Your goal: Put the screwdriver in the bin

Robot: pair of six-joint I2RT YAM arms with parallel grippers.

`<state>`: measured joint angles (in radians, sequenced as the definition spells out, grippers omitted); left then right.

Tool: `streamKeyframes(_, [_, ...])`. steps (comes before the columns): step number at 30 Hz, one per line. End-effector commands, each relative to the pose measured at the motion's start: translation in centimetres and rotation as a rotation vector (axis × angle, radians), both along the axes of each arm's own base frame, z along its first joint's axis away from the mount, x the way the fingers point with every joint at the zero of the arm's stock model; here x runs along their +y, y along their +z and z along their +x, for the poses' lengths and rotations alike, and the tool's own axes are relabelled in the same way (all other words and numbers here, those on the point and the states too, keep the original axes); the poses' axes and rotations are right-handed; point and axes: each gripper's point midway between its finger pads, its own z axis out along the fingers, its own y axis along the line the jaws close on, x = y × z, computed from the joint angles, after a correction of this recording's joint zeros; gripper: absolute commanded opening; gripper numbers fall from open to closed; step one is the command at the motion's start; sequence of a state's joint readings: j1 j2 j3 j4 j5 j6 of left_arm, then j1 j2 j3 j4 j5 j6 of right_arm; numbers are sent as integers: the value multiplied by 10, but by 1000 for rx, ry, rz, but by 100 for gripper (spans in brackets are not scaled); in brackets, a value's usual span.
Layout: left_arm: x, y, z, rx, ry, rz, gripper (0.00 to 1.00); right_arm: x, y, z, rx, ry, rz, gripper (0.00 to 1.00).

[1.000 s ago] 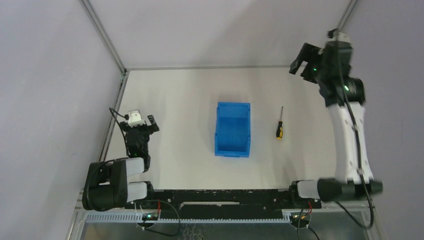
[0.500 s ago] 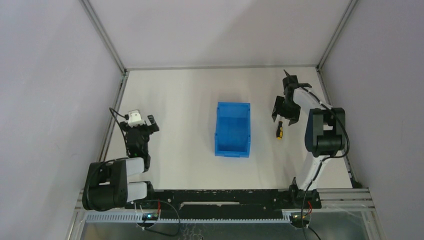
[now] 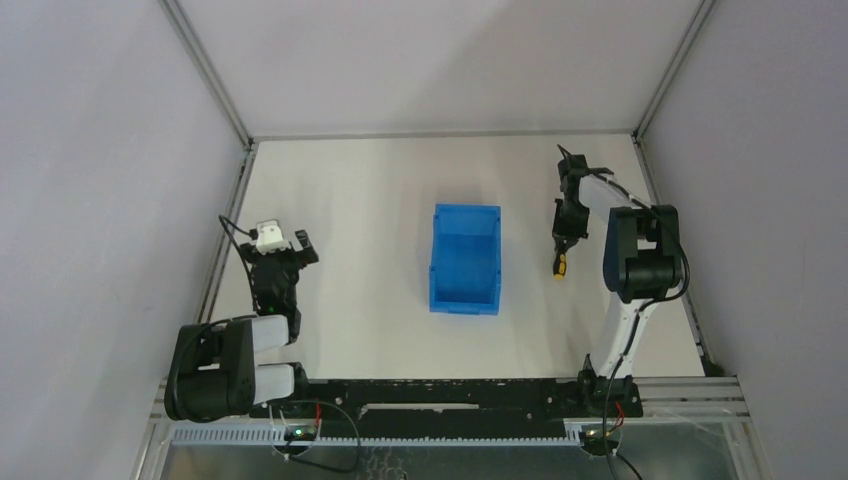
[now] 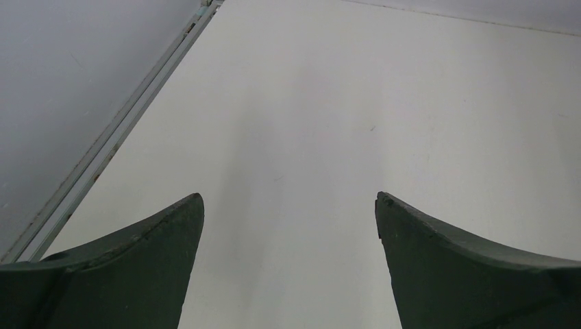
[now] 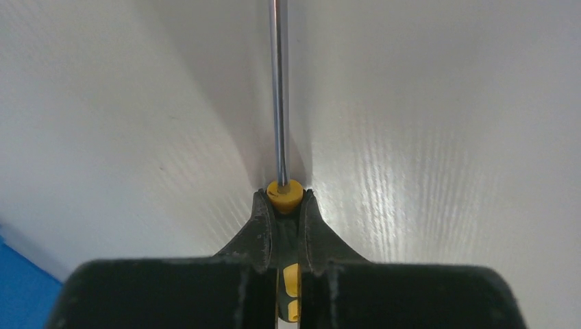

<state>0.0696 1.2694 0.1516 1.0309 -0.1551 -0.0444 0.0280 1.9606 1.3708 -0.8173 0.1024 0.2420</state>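
Right gripper (image 5: 282, 199) clamps screwdriver (image 5: 276, 82) handle, seemingly on table (image 3: 360, 200), right of bin (image 3: 465, 262).

This is a robotics lab test cell: a plain white worktop (image 3: 380, 200) is boxed in by bare grey wall panels (image 3: 100, 150) set in slim metal frame posts (image 3: 205, 70). Along its near edge a black mounting rail (image 3: 440, 392) carries the left arm (image 3: 232, 352) and right arm (image 3: 640, 265) of a robot. Loose cables (image 3: 352, 440) and a slotted cable duct (image 3: 450, 434) run just below the rail.
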Motion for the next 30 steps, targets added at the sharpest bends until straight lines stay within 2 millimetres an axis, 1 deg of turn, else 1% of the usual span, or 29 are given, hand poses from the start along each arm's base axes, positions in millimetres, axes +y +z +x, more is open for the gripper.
streamKeyframes(1, [2, 26, 10, -75, 6, 21, 100, -12, 73, -1, -66, 17, -59, 0])
streamKeyframes(5, [2, 27, 10, -78, 5, 22, 100, -18, 138, -14, -105, -25, -88, 0])
streamKeyframes(8, [2, 27, 11, -77, 5, 21, 100, -20, 176, -24, -141, -52, -118, 0])
streamKeyframes(10, [2, 27, 10, -76, 5, 22, 100, -21, 191, -31, -153, -69, -139, 0])
streamKeyframes(12, [1, 27, 10, -77, 4, 21, 100, -20, 201, -40, -156, -73, -169, 0])
streamKeyframes(14, [2, 27, 10, -78, 6, 22, 100, -8, 207, -43, -176, -54, -175, 0])
streamKeyframes(15, [2, 27, 10, -76, 5, 22, 100, 6, 208, -45, -190, -21, -165, 0])
streamKeyframes(16, [2, 27, 10, -77, 4, 22, 100, 15, 209, -46, -204, -5, -156, 0])
streamKeyframes(18, [2, 27, 10, -76, 5, 21, 100, 46, 210, -48, -226, 63, -126, 0])
streamKeyframes(19, [2, 27, 10, -76, 6, 22, 100, 71, 209, -51, -238, 125, -96, 0])
streamKeyframes(23, [2, 27, 10, -76, 5, 22, 100, 154, 213, -61, -303, 326, 25, 0])
streamKeyframes(25, [2, 27, 10, -77, 6, 22, 100, 191, 216, -67, -333, 426, 77, 0])
streamKeyframes(26, [2, 27, 10, -76, 5, 21, 100, 204, 216, -70, -341, 473, 91, 0])
streamKeyframes(27, [2, 27, 10, -76, 5, 21, 100, 214, 215, -71, -353, 507, 90, 0])
streamKeyframes(28, [2, 27, 11, -77, 5, 21, 100, 219, 214, -71, -361, 531, 77, 0])
streamKeyframes(30, [1, 27, 10, -77, 4, 21, 100, 222, 207, -67, -376, 550, 33, 0])
